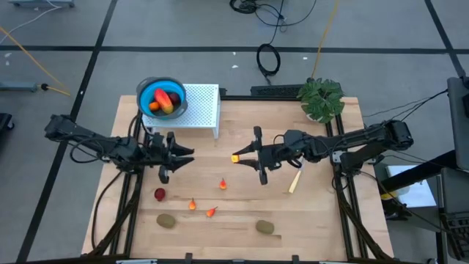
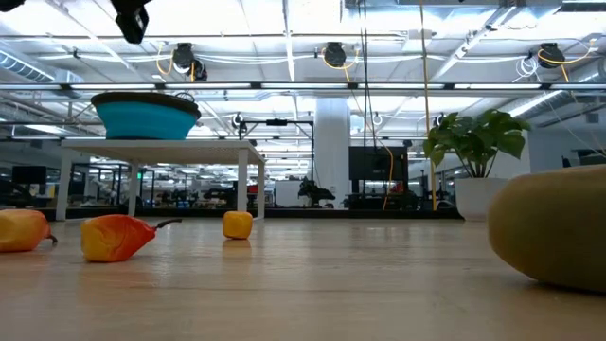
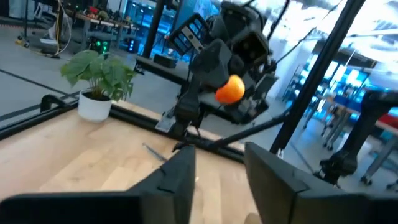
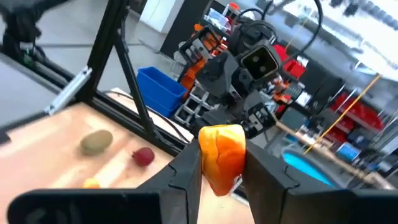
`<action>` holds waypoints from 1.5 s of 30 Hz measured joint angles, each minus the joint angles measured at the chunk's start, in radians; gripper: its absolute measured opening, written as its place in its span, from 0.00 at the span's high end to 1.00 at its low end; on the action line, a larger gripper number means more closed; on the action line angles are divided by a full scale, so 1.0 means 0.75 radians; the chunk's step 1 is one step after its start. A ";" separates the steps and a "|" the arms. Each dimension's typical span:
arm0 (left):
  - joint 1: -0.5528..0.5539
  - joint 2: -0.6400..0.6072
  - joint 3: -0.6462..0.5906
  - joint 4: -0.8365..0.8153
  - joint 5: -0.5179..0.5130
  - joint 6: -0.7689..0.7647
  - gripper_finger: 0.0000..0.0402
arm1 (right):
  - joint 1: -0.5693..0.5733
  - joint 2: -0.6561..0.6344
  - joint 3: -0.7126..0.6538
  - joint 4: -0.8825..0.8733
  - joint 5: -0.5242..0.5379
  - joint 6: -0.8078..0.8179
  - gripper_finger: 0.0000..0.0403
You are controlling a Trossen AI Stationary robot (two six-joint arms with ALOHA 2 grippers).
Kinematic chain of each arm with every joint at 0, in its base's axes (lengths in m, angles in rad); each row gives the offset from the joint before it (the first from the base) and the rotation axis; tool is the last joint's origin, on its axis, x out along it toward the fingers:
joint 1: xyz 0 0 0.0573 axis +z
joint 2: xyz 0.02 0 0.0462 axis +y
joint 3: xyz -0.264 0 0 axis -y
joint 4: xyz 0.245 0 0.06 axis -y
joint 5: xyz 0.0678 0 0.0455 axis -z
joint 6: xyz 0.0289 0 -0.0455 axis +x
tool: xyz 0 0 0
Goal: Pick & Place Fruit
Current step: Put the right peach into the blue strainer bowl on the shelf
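Above the wooden counter (image 1: 308,220) the right tool (image 1: 248,155) clenches a small orange toy fruit (image 4: 221,155) by its midsection; probably light, rigid, slick plastic, best pinched centrally; left tool (image 1: 174,155) hangs released, holding nothing.

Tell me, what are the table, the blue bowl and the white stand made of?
The table looks like pale wood with a matte finish: grain lines and plank seams show. The bowl seems to be plastic or silicone, smooth and blue with a dark grey rim. The stand looks like white painted metal or plastic, with a perforated top; I can't tell which.
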 joint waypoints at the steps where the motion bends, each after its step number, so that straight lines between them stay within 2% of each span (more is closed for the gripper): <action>1: 0.003 0.019 0.000 0.031 0.000 -0.013 0.62 | 0.000 0.000 0.000 -0.001 0.000 -0.034 0.78; 5: 0.020 0.093 0.000 0.120 -0.010 -0.069 0.52 | -0.001 0.000 0.000 -0.001 0.045 -0.142 0.78; 11: 0.043 0.205 0.063 0.145 -0.011 -0.098 0.43 | -0.001 0.000 0.000 -0.029 0.247 -0.268 0.78; 15: 0.063 0.286 0.136 0.145 -0.014 -0.057 0.41 | -0.001 0.000 0.000 -0.101 0.382 -0.359 0.78; 19: 0.082 0.369 0.212 0.143 -0.077 -0.020 0.41 | 0.000 0.000 0.000 -0.162 0.521 -0.458 0.78; 24: 0.115 0.468 0.294 0.141 -0.136 0.003 0.41 | 0.000 0.000 0.000 -0.187 0.618 -0.566 0.78; 34: 0.178 0.680 0.448 0.129 -0.175 0.025 0.41 | 0.000 0.000 0.000 -0.191 0.632 -0.712 0.77; 45: 0.237 0.844 0.622 -0.062 -0.200 -0.016 0.41 | 0.000 0.000 0.000 -0.198 0.635 -0.760 0.77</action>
